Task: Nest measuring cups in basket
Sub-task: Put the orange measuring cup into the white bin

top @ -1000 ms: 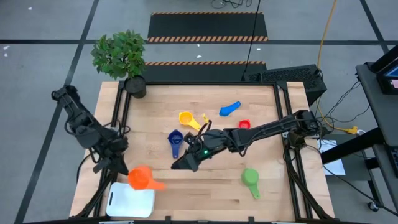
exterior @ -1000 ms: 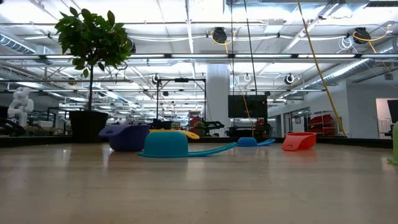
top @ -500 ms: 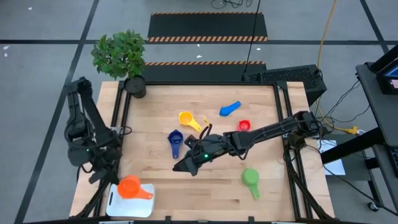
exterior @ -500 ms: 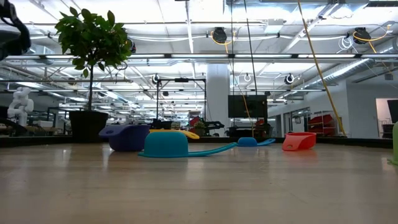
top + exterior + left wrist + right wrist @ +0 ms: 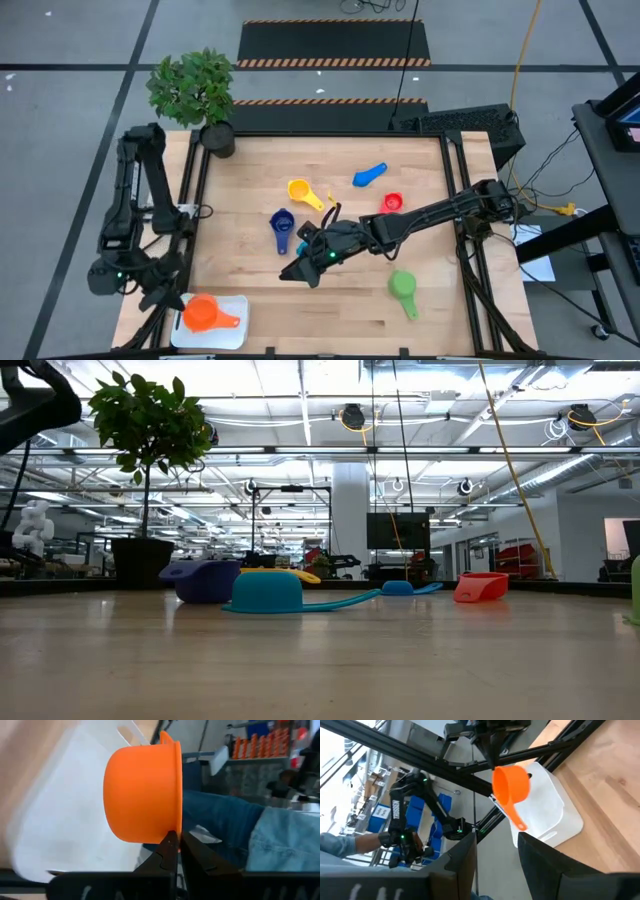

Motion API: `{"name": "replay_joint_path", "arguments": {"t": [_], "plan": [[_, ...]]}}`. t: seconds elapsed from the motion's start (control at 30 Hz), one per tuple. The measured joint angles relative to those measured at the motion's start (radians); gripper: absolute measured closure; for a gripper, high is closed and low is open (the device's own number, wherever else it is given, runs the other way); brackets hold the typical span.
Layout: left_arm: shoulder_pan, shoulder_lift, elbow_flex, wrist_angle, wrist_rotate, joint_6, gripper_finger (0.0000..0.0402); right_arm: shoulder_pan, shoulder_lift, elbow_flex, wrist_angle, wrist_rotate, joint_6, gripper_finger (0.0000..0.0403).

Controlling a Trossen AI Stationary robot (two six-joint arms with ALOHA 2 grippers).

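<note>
The orange measuring cup [image 5: 202, 314] is a round plastic bowl with a short flat handle pointing toward the bench's middle. It hangs above the white basket [image 5: 232, 332], a shallow rounded-corner tray at the near left corner of the bench [image 5: 340, 300]. The left end effector [image 5: 172, 851] is clenched on the cup's rim, its dark fingers pinching the edge in the left wrist view, with the basket's pale floor behind the bowl.

The right end effector [image 5: 303, 272] hangs well above the bench's middle with its fingers spread and nothing between them. Below and beside it lies the dark blue cup [image 5: 282, 223], with the yellow cup [image 5: 300, 190] farther back. The light blue cup [image 5: 369, 176], red cup [image 5: 392, 202] and green cup [image 5: 403, 288] lie well apart on the right half.

In the low view a teal-looking cup [image 5: 268, 593] hides part of the yellow one, and the green cup is cut off at the frame's edge. The orange cup does not touch the basket.
</note>
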Motion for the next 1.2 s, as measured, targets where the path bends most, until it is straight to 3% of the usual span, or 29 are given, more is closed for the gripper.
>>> {"name": "replay_joint_path", "arguments": {"t": [0.13, 0.57, 1.07, 1.2], "plan": [[-0.042, 0.033, -0.054, 0.107, -0.059, -0.034, 0.0396, 0.000, 0.000, 0.000, -0.014, 0.020, -0.003, 0.0264], [-0.047, 0.151, -0.171, 0.297, -0.062, -0.124, 0.0391, 0.005, 0.000, 0.000, -0.033, 0.019, 0.000, 0.0264], [-0.048, 0.166, -0.183, 0.194, -0.064, -0.126, 0.0397, 0.013, 0.000, 0.000, -0.034, 0.019, 0.001, 0.0264], [-0.048, 0.166, -0.182, 0.187, -0.064, -0.134, 0.0381, 0.013, 0.000, 0.000, -0.032, 0.019, 0.008, 0.0264]]}}
